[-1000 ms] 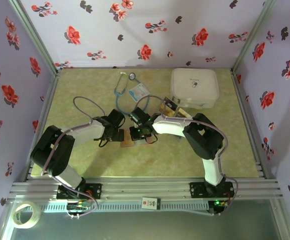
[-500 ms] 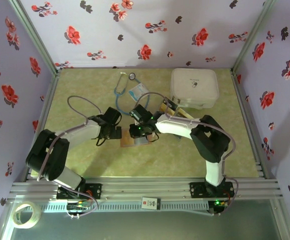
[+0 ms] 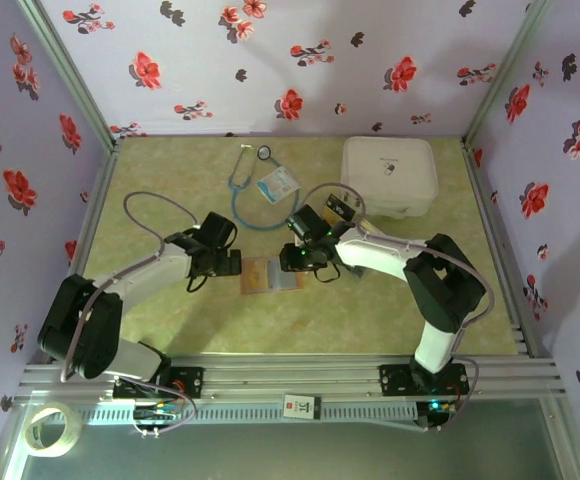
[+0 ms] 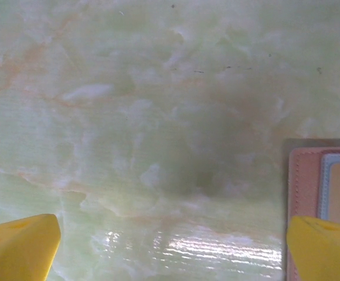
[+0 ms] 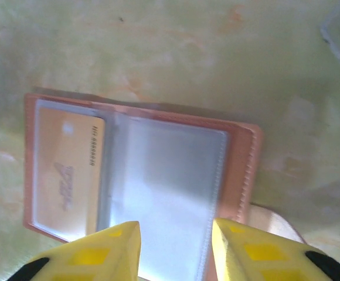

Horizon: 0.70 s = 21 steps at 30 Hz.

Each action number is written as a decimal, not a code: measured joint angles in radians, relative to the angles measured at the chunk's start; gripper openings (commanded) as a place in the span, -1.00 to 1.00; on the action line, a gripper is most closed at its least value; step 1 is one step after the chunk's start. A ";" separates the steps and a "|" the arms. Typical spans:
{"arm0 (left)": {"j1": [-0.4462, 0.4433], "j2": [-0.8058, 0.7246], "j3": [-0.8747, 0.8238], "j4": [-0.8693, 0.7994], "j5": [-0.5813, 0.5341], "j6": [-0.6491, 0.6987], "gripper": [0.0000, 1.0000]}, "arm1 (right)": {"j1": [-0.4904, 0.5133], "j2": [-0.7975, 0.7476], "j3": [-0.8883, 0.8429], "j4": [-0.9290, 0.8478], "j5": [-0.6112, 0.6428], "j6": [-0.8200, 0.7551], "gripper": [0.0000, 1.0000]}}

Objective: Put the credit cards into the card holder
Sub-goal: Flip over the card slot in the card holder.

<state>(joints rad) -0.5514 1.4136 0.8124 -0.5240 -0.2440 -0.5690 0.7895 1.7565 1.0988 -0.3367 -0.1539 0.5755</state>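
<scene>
The tan card holder (image 3: pixel 270 275) lies open and flat on the table between the two grippers. In the right wrist view one gold credit card (image 5: pixel 67 175) sits in the left pocket of the card holder (image 5: pixel 240 170), and the clear right pocket (image 5: pixel 164 187) looks bare. My right gripper (image 5: pixel 176 257) hovers open over that pocket's near edge, holding nothing. My left gripper (image 4: pixel 170 252) is wide open over bare table, with the card holder's edge (image 4: pixel 325 181) by its right fingertip. More credit cards (image 3: pixel 341 209) lie by the white case, partly behind the right arm.
A large white case (image 3: pixel 390 175) stands at the back right. A stethoscope (image 3: pixel 242 172) and a light-blue badge card (image 3: pixel 277 183) lie behind the holder. Floral walls close in the left, back and right sides. Open table lies in front of the holder.
The right gripper has drawn back to the right off the holder, and the left gripper has risen a little. The holder now lies uncovered and open.
</scene>
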 measured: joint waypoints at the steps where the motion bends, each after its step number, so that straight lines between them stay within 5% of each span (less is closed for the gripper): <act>1: -0.002 -0.008 -0.010 0.001 0.011 0.000 0.99 | -0.003 -0.003 -0.008 0.004 -0.001 0.003 -0.15; 21: -0.084 0.019 -0.071 0.053 0.058 -0.017 0.99 | -0.011 0.015 -0.038 0.092 -0.037 0.037 -0.07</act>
<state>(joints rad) -0.6353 1.4326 0.7410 -0.4709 -0.1864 -0.5858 0.7788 1.7714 1.0611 -0.2451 -0.1909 0.6125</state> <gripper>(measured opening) 0.997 0.459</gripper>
